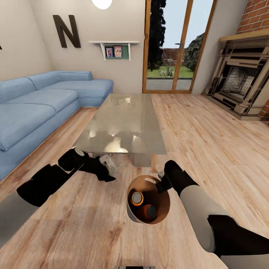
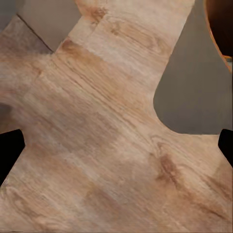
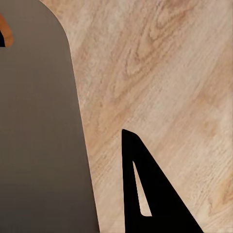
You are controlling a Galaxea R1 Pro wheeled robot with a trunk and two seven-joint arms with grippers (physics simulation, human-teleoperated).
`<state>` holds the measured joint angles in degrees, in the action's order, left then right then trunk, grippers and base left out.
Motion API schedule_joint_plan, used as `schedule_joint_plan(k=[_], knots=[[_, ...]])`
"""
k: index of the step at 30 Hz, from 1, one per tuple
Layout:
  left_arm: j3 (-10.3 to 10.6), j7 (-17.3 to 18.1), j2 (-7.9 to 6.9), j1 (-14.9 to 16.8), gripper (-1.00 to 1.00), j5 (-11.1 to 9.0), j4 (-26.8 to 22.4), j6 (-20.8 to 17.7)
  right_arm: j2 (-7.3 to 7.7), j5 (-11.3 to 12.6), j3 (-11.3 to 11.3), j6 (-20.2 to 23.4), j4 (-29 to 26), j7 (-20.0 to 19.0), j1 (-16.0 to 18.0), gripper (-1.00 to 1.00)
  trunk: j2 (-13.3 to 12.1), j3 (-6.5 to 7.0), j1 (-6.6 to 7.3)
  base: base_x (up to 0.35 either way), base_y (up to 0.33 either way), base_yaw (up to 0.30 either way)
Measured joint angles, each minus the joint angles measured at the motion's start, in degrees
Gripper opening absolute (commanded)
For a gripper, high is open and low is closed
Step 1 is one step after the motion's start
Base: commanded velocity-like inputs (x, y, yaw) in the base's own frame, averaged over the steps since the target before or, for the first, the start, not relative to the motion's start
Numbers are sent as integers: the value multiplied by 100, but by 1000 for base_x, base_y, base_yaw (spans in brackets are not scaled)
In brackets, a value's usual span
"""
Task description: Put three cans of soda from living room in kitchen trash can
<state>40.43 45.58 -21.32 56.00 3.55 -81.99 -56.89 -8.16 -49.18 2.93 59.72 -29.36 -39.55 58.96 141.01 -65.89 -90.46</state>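
With the bin (image 1: pixel 148 200) held at its far rim by the clamped right gripper (image 1: pixel 163 184) and two cans (image 1: pixel 137 198) inside, carry it level and slowly; the left gripper (image 1: pixel 108 172) hangs spread, empty.

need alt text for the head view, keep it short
A round trash can is held above the wood floor between the robot's two arms, with two orange soda cans inside it. The right gripper is at the can's rim; the left gripper hangs over bare floor. Ahead are a glass-topped low table, a blue corner sofa and a fireplace.
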Motion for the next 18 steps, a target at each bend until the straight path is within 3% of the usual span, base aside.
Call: schedule_joint_plan(k=[1, 4, 6, 9, 10, 12, 16, 17, 18], knots=[[-308, -229, -1, -160, 100, -4, 74, 161, 16, -4, 3, -2, 0, 0, 0, -100, 0, 0, 0, 0, 0, 0], [-2084, -1460, 152, -1229, 100, -25, 630, 1369, 143, 29, 19, -2, -1, -3, 1, -100, 0, -1, -1, 0, 0, 0], [-2671, -1748, 329, -1595, 100, -48, 946, 1903, 242, 27, 28, -5, 1, -18, 1, -100, 0, -1, 0, 0, 0, 0], [-3221, -1969, 584, -1990, 100, -62, 1457, 2656, 511, 138, 98, 16, 11, -49, 1, -100, 0, 0, 0, 0, 0, 0], [-3306, -2005, 615, -2066, 100, -68, 1553, 2792, 570, 25, 150, -18, 11, -51, 2, -100, 0, 0, 0, 0, 0, 0], [-3546, -2227, 704, -2417, 100, -71, 1842, 3375, 864, 102, 602, 27, 63, -66, 3, -100, 0, -1, 0, 0, 0, 0], [-3641, -2562, 849, -2735, 100, -77, 1968, 3907, 1394, 47, 876, 7, 367, -71, 17, -100, 0, 0, 0, 0, 0, 0], [-3646, -2600, 871, -2753, 100, -77, 1977, 3943, 1468, -110, 869, -45, 436, -64, 19, -100, 0, 0, 0, 0, 0, 0], [-3658, -2670, 917, -2789, 100, -71, 1995, 4010, 1666, 5, 910, 0, 604, -74, 28, -100, 0, 0, 0, 0, 0, 0]])
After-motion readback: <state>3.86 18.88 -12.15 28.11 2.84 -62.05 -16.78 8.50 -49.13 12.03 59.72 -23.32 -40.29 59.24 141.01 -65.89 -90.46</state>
